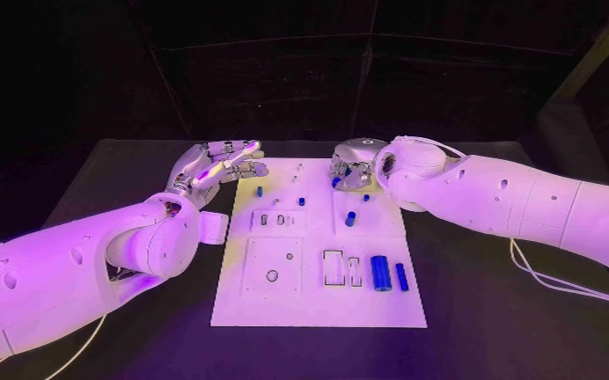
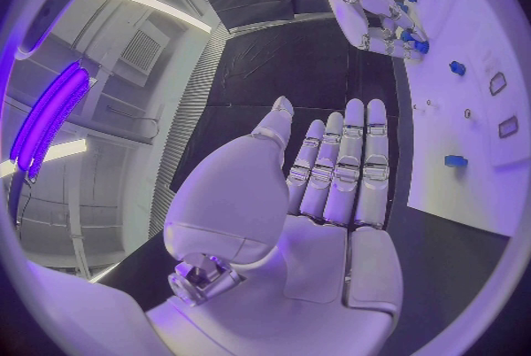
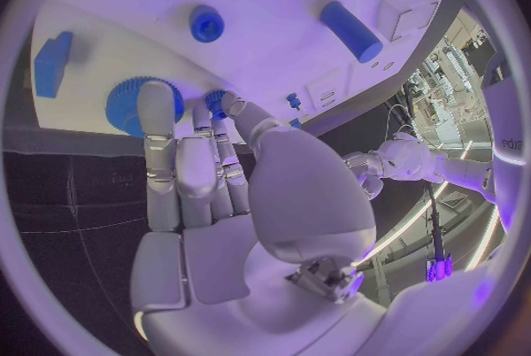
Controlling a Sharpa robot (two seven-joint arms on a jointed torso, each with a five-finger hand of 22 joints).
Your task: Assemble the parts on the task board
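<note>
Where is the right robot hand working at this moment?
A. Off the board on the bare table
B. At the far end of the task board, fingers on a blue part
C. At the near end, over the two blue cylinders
B: the right robot hand sits at the task board's far end, fingertips touching a blue toothed part.

1. Left arm: entered from the left side of the head view and reached forward beside the left edge of the task board.
2. Left hand: fingers extended straight and close together, thumb set apart, palm empty, held off the board's far left corner.
3. Right arm: entered from the right and bent inward over the board's far edge.
4. Right hand: fingers reached onto the board, fingertips against a blue gear-like part; whether it was actually gripped could not be told.
</note>
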